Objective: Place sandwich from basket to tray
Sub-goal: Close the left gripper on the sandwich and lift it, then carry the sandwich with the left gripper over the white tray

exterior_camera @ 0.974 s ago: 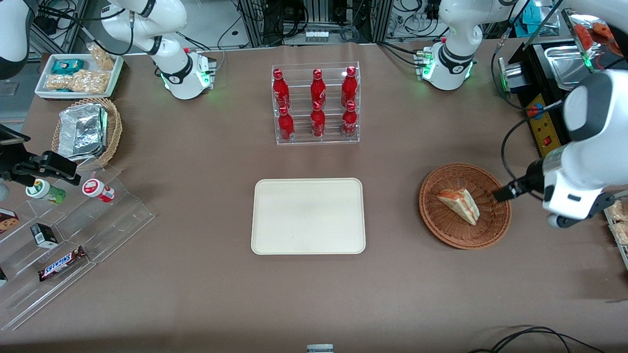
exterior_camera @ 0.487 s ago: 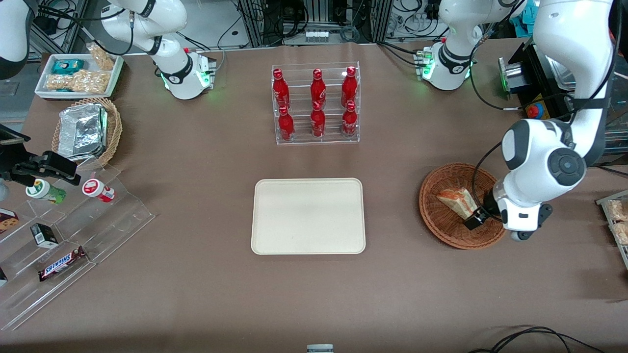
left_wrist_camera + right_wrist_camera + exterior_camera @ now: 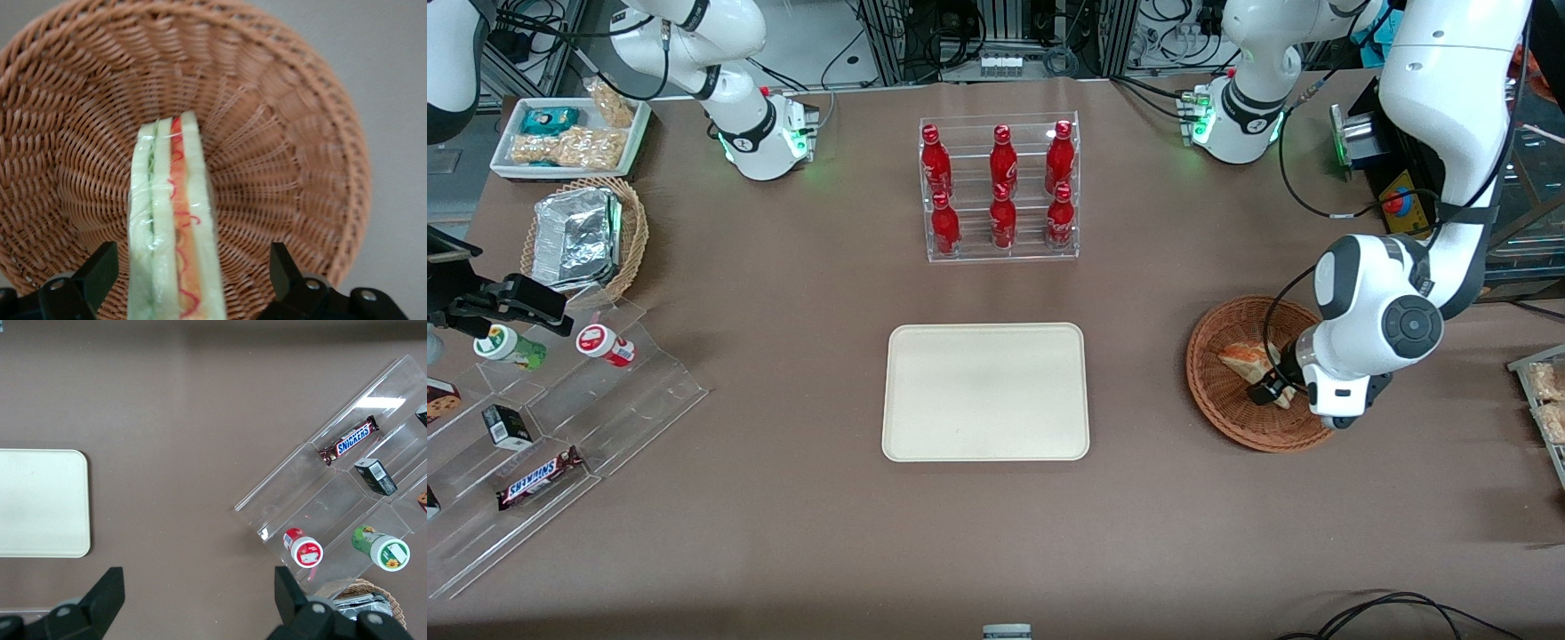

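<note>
Left gripper coming down above the wicker basket, fingers spread wide. Sandwich stands on edge below them, apparently clear of both pads, though contact is hard to judge. Basket sits on the brown surface, toward the working arm's end; cream tray well apart from it.
</note>
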`<state>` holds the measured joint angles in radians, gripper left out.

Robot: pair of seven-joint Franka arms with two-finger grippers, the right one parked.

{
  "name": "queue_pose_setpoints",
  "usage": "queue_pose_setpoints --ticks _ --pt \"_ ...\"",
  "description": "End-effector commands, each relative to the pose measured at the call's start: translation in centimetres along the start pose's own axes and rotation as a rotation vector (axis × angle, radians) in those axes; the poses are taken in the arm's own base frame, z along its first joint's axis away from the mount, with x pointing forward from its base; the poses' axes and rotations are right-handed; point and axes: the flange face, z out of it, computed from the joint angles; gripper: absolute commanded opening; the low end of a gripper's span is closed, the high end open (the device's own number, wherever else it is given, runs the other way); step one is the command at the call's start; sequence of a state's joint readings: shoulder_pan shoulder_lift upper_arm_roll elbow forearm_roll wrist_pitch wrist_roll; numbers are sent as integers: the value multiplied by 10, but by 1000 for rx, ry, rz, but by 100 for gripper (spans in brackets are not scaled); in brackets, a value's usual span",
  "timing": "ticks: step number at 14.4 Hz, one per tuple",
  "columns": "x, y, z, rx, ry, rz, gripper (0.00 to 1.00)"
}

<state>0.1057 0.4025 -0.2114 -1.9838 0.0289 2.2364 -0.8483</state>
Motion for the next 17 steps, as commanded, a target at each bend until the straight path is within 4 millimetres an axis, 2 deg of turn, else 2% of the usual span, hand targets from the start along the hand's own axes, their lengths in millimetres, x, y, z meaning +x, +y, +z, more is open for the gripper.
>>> queue_pose_setpoints --ticks 1,2,4,6,8,9,10,12,13,14,15,17 --pt "-3 -11 10 22 -10 -27 100" --pt "-4 -12 12 25 -13 -28 97" --pt "-6 -14 15 31 -16 -78 44" --pt "-6 -14 12 29 -11 -110 14" --pt "-6 -12 3 22 0 -97 9" --pt "-8 -9 -9 10 15 -90 7" --pt "-10 -5 -23 -1 30 -86 5" --pt "-20 16 -63 16 30 -52 4" --pt "-32 37 -89 37 21 -17 5" --pt "-49 57 -105 46 24 27 5" --pt "-81 87 -114 38 54 102 5" --pt "-124 117 -114 74 123 230 6"
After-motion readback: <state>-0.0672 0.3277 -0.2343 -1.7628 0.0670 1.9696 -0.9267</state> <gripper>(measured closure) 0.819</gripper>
